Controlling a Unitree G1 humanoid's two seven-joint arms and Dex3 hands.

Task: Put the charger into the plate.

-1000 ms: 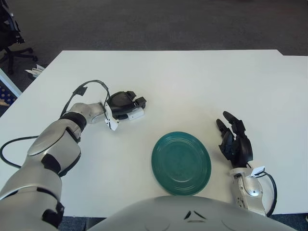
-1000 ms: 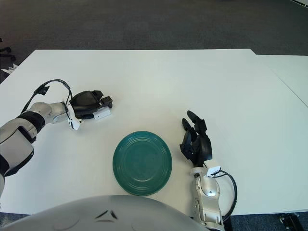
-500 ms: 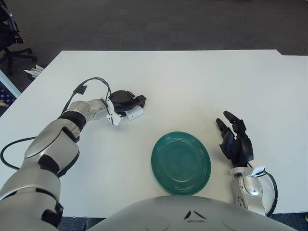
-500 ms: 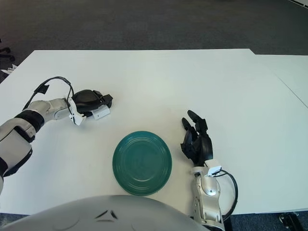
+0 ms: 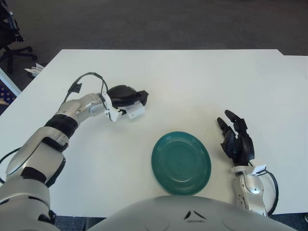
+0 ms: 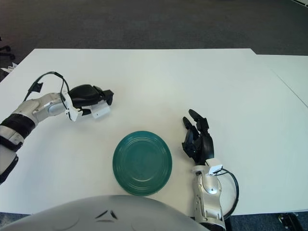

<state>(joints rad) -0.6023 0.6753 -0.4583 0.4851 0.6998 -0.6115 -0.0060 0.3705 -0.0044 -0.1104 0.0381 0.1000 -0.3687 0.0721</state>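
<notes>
the left hand (image 5: 126,95) curls over the white charger (image 5: 136,111), pinching it at the table's left. the green plate (image 5: 181,163) lies toward the robot and to the right of it. the right hand (image 5: 236,142), fingers relaxed, shows just right of the plate.

A white table (image 5: 192,82) stands on dark carpet (image 5: 144,24).

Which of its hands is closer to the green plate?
The right hand, showing just right of the plate. The left hand is farther, up and to the plate's left, holding the white charger.
</notes>
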